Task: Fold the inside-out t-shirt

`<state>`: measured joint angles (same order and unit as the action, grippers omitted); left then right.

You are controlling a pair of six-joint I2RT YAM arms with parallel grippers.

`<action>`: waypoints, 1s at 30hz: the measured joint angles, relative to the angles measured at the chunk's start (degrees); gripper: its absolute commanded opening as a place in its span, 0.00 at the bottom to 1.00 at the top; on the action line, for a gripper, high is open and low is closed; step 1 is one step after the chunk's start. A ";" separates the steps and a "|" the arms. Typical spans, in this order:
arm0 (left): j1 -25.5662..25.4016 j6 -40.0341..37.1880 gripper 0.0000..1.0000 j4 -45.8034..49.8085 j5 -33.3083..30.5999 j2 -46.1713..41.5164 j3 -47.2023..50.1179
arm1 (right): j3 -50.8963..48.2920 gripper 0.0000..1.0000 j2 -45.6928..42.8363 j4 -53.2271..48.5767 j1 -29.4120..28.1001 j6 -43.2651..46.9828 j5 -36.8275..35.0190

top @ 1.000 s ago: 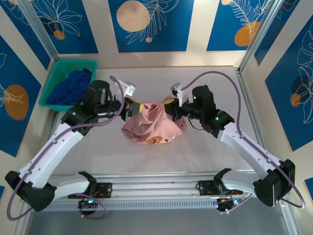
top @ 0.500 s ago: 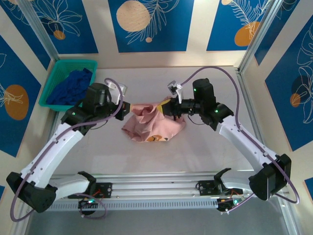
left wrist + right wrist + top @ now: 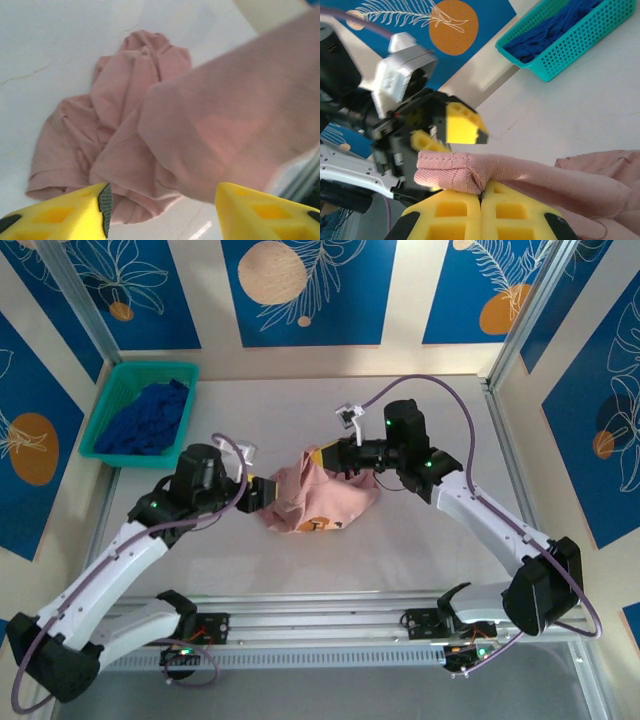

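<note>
Since 1 second ago, my left gripper [image 3: 160,200] has let go and stands open beside the pink t-shirt [image 3: 322,502] heaped on the table [image 3: 250,410]; my right gripper [image 3: 481,197] stays clamped on 1 lifted fold.

Blurry near fold of t-shirt [image 3: 235,135]

No legible text, label, brand or no. anywhere. The small yellow-and-dark print [image 3: 318,525] on the dusty-pink cotton t-shirt [image 3: 345,498] is too small & creased to read in the top view. The blue wall panels [image 3: 345,310] w/ white leaf outlines & orange discs carry drawings only, no lettering.
</note>
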<state>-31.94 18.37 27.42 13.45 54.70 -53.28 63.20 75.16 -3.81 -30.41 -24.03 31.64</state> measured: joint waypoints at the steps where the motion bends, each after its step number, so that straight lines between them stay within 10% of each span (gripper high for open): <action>1: -0.63 -0.09 0.65 -0.85 0.52 -0.90 0.66 | 0.00 0.00 0.11 -0.02 0.00 -0.28 -0.31; 11: -11.58 -5.29 0.78 -2.51 -7.13 7.67 -3.28 | 0.02 0.00 0.87 0.00 0.00 -1.92 -1.46; 18: -10.62 -6.49 0.57 -2.71 -18.27 10.88 -4.76 | 0.02 0.00 0.70 -0.48 0.00 -1.66 -1.90; 30: -2.93 -5.01 0.33 -3.06 -14.73 12.59 -4.76 | 0.00 0.00 -0.66 -0.61 0.04 -0.81 -2.08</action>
<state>-34.87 13.37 24.36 -1.28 67.29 -58.04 63.20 74.50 -4.43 -30.37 -24.84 29.56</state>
